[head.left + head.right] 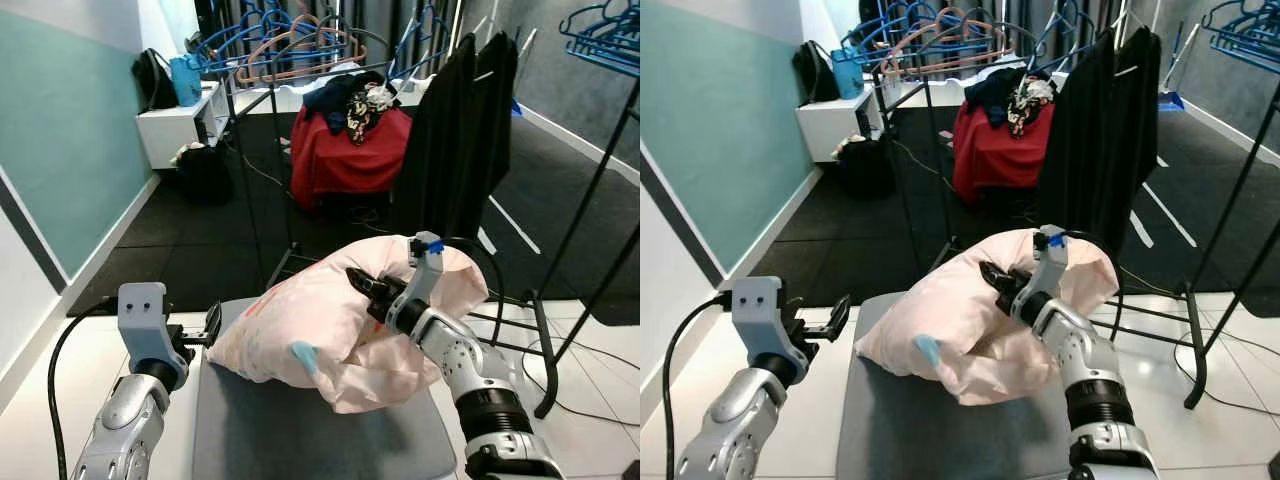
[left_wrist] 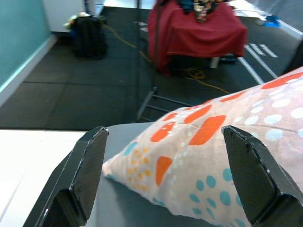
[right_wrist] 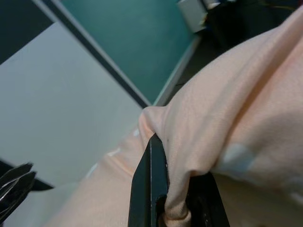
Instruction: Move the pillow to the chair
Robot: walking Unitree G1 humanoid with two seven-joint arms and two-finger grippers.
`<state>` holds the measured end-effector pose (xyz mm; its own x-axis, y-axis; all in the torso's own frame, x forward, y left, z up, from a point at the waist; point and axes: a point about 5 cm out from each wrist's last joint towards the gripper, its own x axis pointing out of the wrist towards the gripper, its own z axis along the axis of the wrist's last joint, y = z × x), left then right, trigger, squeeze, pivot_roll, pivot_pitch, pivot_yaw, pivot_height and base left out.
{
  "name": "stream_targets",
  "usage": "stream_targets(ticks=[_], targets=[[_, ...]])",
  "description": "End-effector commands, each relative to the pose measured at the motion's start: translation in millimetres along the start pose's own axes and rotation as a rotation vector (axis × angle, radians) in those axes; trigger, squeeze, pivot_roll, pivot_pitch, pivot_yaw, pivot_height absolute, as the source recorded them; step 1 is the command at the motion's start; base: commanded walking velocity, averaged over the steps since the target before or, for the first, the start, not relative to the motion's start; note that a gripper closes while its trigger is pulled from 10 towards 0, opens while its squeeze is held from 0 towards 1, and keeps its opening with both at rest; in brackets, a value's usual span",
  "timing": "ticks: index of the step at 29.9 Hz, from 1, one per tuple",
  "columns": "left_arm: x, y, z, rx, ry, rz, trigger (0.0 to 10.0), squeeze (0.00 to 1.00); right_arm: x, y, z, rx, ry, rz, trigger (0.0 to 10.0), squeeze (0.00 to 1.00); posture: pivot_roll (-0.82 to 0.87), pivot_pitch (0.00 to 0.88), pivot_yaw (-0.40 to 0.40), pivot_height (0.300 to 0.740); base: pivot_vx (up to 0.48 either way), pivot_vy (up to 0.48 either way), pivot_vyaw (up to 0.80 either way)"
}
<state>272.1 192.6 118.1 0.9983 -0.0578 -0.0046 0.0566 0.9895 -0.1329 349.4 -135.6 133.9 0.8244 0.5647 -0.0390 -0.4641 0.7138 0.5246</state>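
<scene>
A pale pink pillow (image 1: 330, 325) with orange and teal spots (image 2: 208, 146) is held above the grey seat of the chair (image 1: 270, 430). My right gripper (image 1: 362, 284) is shut on a fold of its cover on the upper side, pinching the fabric (image 3: 177, 189) between both fingers. My left gripper (image 1: 212, 325) stands open at the pillow's left end, its two fingers (image 2: 87, 170) spread wide and apart from the pillow, at the seat's left edge.
A black clothes rack (image 1: 470, 130) with dark garments stands just behind the chair. Further back sit a red-draped table (image 1: 345, 150) with clothes and a white shelf (image 1: 180, 120). A teal wall (image 1: 60, 150) runs along the left. Rack legs (image 1: 545, 340) cross the floor at right.
</scene>
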Motion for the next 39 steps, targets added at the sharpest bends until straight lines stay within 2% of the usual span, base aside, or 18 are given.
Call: stream_targets(ticks=[1,5,9,12,14,15,16,17,19,27,39], targets=[[-2.1,0.5,-1.8,0.0,0.013,0.014,10.0,0.0,5.3,17.1,9.4,-0.023,-0.043,0.111,10.0,0.0,-0.11,0.014,-0.019,0.74,0.0,0.0,0.79],[-3.1,1.6,-3.2,-0.006,0.022,0.022,10.0,0.0,5.4,19.8,9.4,-0.022,-0.046,0.135,10.0,0.0,-0.11,0.011,-0.016,0.74,0.0,0.0,0.79],[-4.1,4.7,-5.0,-0.008,0.037,0.029,10.0,0.0,4.7,32.4,11.2,-0.009,-0.049,0.249,10.0,0.0,-0.11,0.011,-0.016,0.74,0.0,0.0,0.78],[-4.1,4.7,-5.0,-0.008,0.037,0.029,10.0,0.0,4.7,32.4,11.2,-0.009,-0.049,0.249,10.0,0.0,-0.11,0.011,-0.016,0.74,0.0,0.0,0.78],[-3.9,6.1,-4.5,-0.004,0.041,0.037,10.0,0.0,0.1,55.1,15.7,0.011,-0.059,0.431,10.0,0.0,-0.11,0.013,-0.014,0.74,0.0,0.0,0.78],[-3.9,6.1,-4.5,-0.004,0.041,0.037,10.0,0.0,0.1,55.1,15.7,0.011,-0.059,0.431,10.0,0.0,-0.11,0.013,-0.014,0.74,0.0,0.0,0.78],[-3.9,6.5,-4.6,-0.004,0.045,0.039,10.0,0.0,-2.2,65.6,17.4,0.013,-0.064,0.504,10.0,0.0,-0.11,0.014,-0.014,0.74,0.0,0.0,0.78],[-3.9,6.5,-4.6,-0.004,0.045,0.039,10.0,0.0,-2.2,65.6,17.4,0.013,-0.064,0.504,10.0,0.0,-0.11,0.014,-0.014,0.74,0.0,0.0,0.78],[-3.6,7.5,-4.4,-0.001,0.053,0.046,10.0,0.0,-3.8,75.4,17.8,0.007,-0.063,0.564,10.0,0.0,-0.1,0.014,-0.012,0.74,-0.437,0.0,0.78],[-3.8,7.9,-2.9,-0.008,0.048,0.051,10.0,0.0,-1.9,73.2,13.6,-0.015,-0.038,0.542,10.0,0.0,-0.1,0.014,-0.015,0.74,-0.477,0.0,0.78],[-1.6,5.8,2.7,0.011,0.031,0.038,10.0,0.0,-4.5,72.1,14.2,-0.016,-0.033,0.529,10.0,0.0,-0.09,0.015,-0.012,0.74,0.0,0.0,0.78]])
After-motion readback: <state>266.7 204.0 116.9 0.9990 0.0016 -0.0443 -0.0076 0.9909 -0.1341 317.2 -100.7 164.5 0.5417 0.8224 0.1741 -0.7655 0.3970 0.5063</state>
